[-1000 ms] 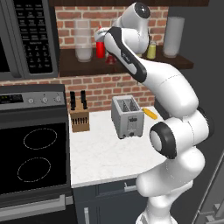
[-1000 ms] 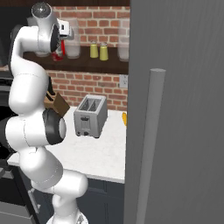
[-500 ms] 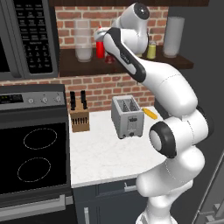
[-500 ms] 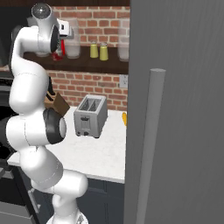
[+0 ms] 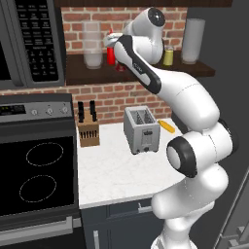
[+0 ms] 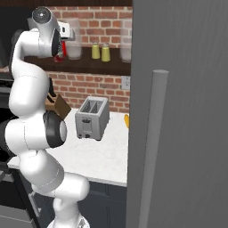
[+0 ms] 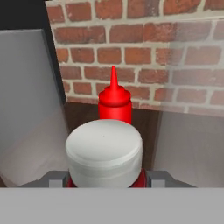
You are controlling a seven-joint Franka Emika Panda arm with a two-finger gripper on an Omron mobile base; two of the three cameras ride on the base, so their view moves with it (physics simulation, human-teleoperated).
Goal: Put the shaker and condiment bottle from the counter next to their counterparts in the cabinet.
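My gripper (image 7: 107, 180) is up at the cabinet (image 5: 87, 74) shelf, shut on the condiment bottle (image 7: 104, 151); its pale cap and a sliver of red body sit between the fingers. Just behind it the tall red squeeze bottle (image 7: 114, 103) stands against the brick back wall. In the left base view the held bottle's red base (image 5: 119, 67) hangs just over the shelf, beside the squeeze bottle (image 5: 111, 52). Two yellow-olive shakers (image 6: 95, 50) (image 6: 105, 52) stand side by side further right on the shelf. The white counter (image 5: 112, 170) lies below.
A silver toaster (image 5: 141, 129) and a knife block (image 5: 88, 129) stand on the counter, with a small orange-yellow item (image 5: 167, 126) behind the toaster. A clear jar (image 5: 92, 44) and a pale cylinder (image 5: 193, 34) occupy the shelf. Stove (image 5: 39, 175) at left; a tall grey panel (image 6: 178, 111) at right.
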